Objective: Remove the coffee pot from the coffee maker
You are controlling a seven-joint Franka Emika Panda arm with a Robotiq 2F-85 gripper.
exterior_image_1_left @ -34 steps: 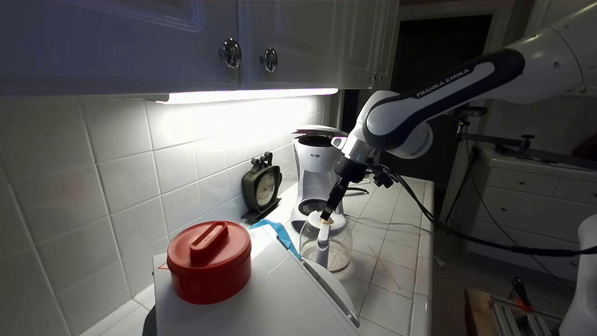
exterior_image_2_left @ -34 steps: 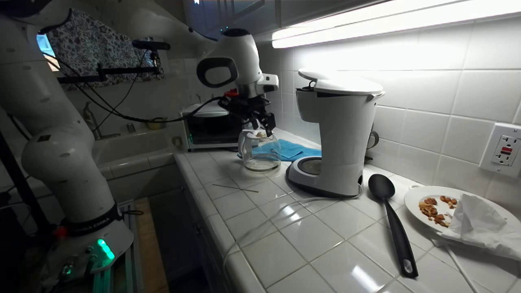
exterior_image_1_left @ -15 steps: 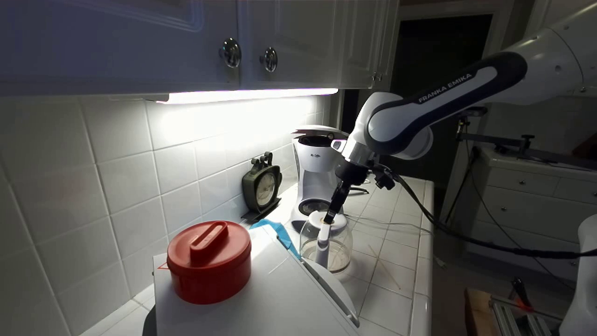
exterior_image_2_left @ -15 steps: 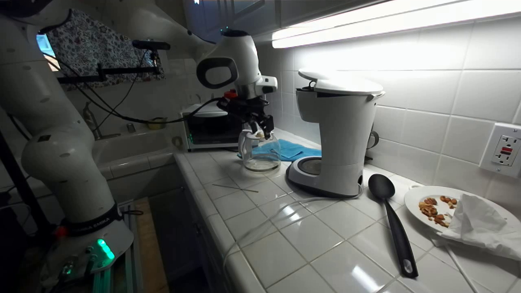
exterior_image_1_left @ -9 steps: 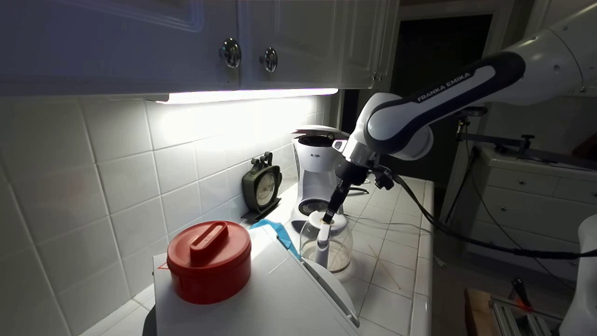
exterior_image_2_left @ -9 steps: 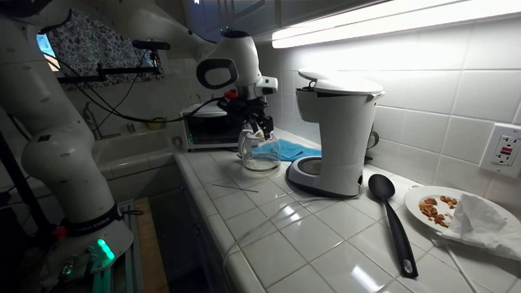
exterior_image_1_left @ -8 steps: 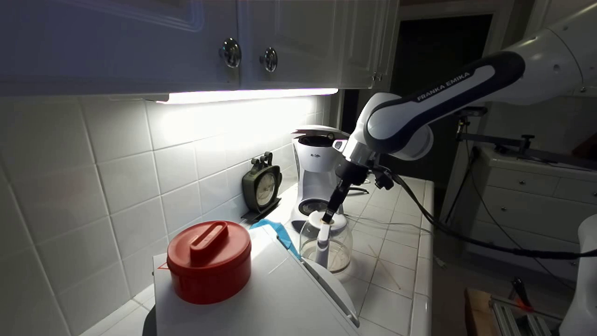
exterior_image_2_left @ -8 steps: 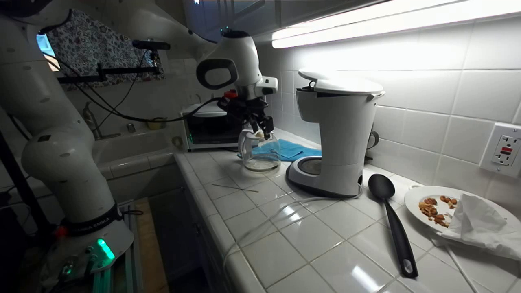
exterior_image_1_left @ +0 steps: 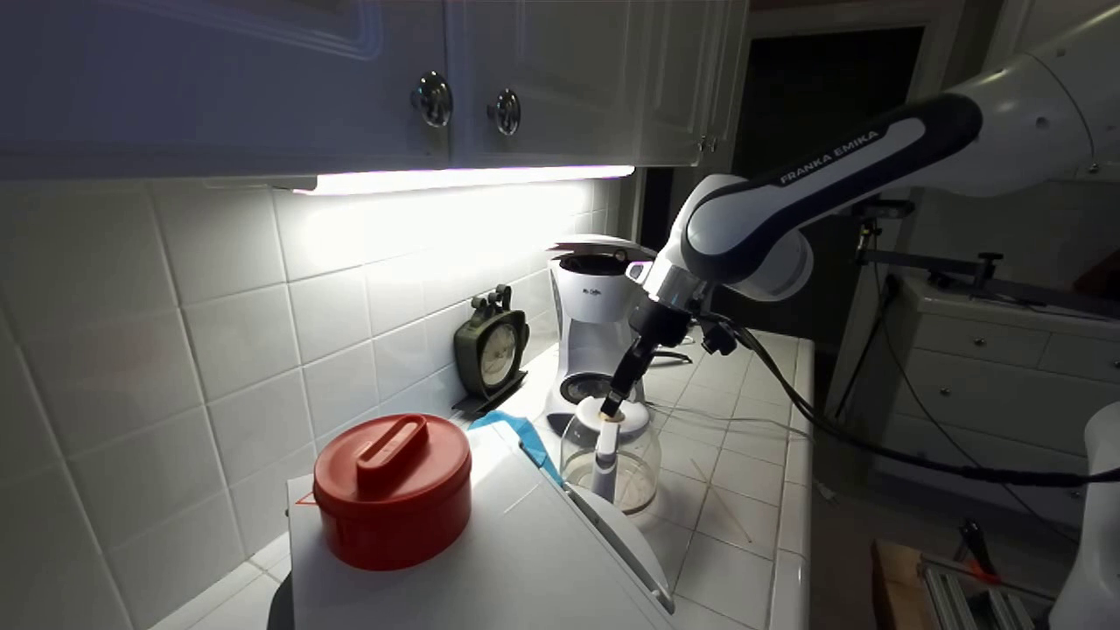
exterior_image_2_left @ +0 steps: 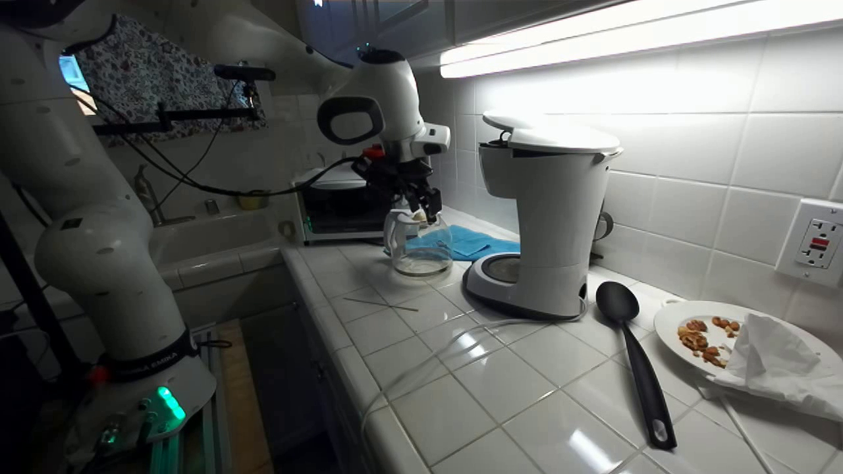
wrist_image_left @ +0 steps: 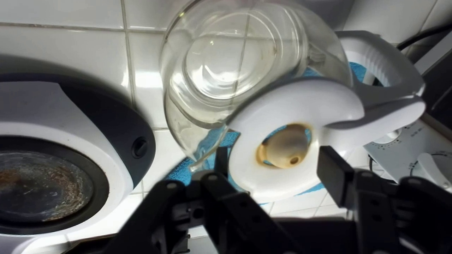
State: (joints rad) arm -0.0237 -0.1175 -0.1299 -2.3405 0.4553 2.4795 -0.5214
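Note:
The coffee pot shows in both exterior views and the wrist view. It is a clear-glass carafe with a white lid and white handle, upright on the tiled counter beside the coffee maker. The white coffee maker has its top lid partly raised and its hot plate bare. Its base is at the left in the wrist view. My gripper is at the lid. Its fingers stand apart, one on each side of the lid. I cannot tell whether they touch it.
A white toaster oven with a red pot on top stands close to the handle. A blue cloth lies behind the carafe. A green scale, black spoon and plate stand around. Cabinets hang above.
From 2.3 s to 1.0 s ago my gripper came down at the lid. Since half a second ago it has risen very slightly, and the coffee pot has shifted a little toward the toaster oven.

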